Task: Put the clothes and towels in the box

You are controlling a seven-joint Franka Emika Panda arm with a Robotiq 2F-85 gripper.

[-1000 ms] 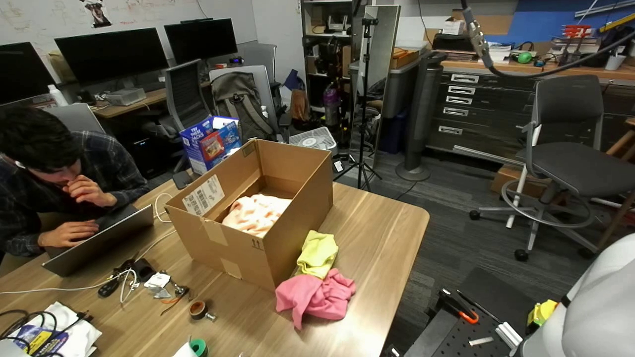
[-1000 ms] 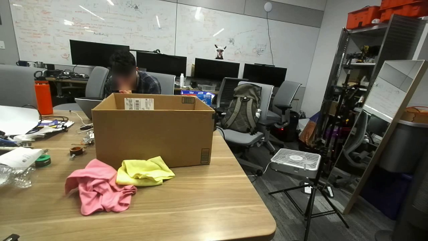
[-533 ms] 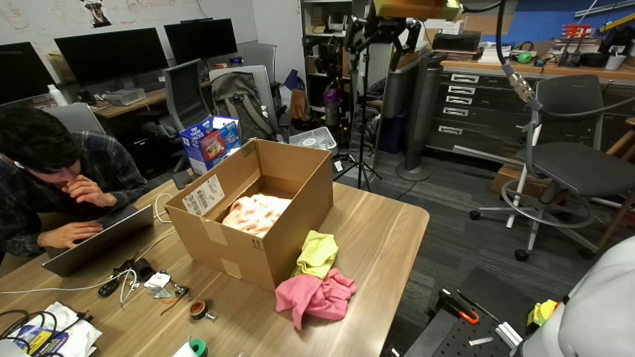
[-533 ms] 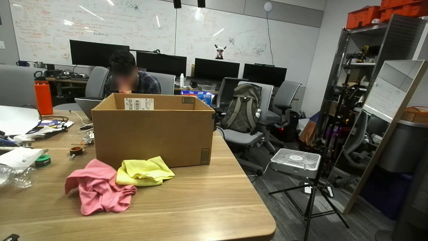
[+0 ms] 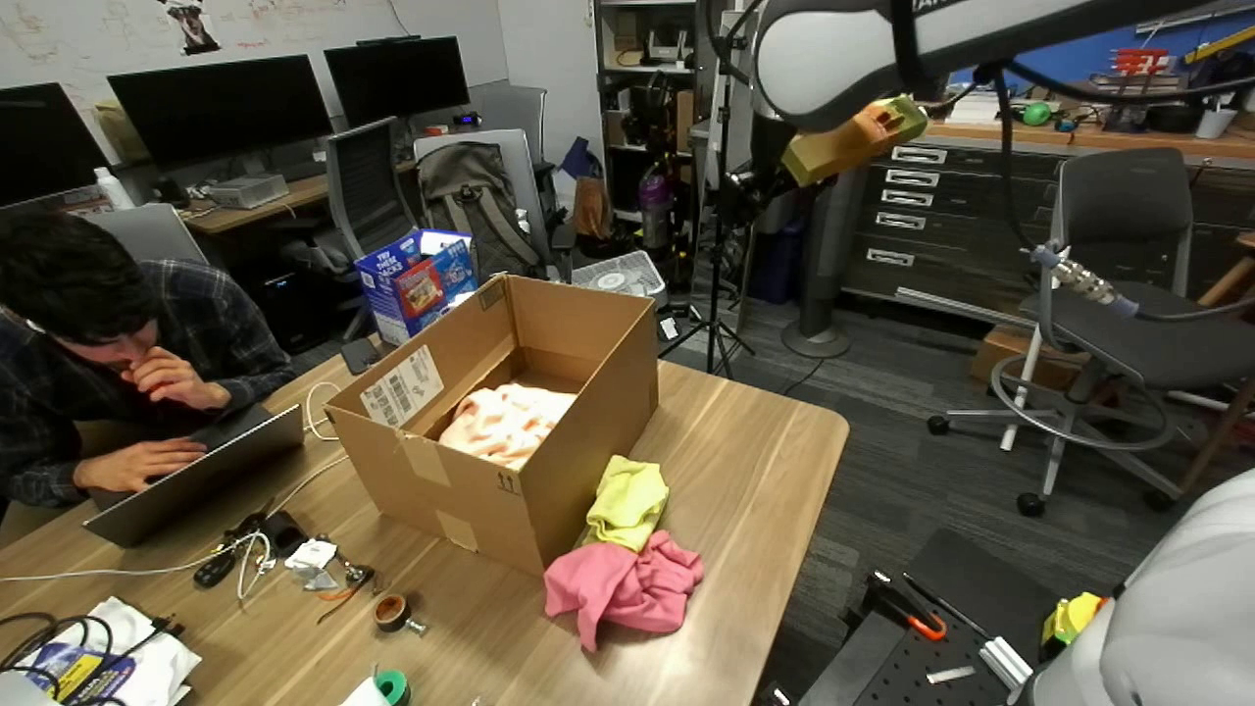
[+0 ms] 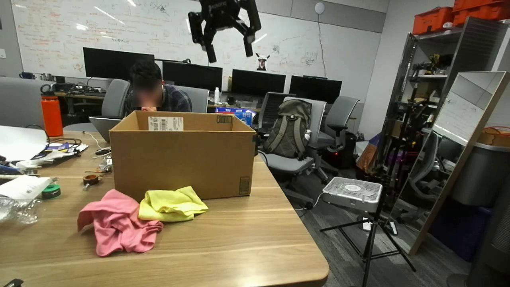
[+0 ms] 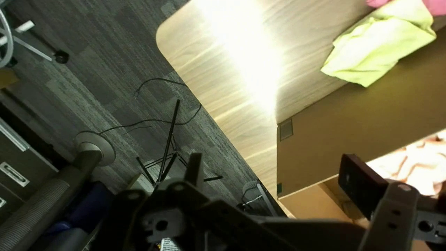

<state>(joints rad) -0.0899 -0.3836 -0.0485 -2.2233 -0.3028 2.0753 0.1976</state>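
The yellow cloth [image 6: 172,205] and the pink cloth [image 6: 119,226] lie on the counter [image 6: 239,245], touching each other, outside the cardboard box [image 6: 181,161]. The yellow cloth is just beside the box's long wall; contact cannot be confirmed. A pale cloth [image 5: 508,424] lies inside the box. The tool [image 6: 230,55] is higher than the box rim, its fingers [image 6: 248,47] spread apart. A seated person [image 5: 59,392] faces a laptop [image 5: 201,476] on the counter.

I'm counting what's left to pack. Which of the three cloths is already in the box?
The pale peach cloth, inside the cardboard box; the pink cloth and yellow cloth lie outside on the wooden table.
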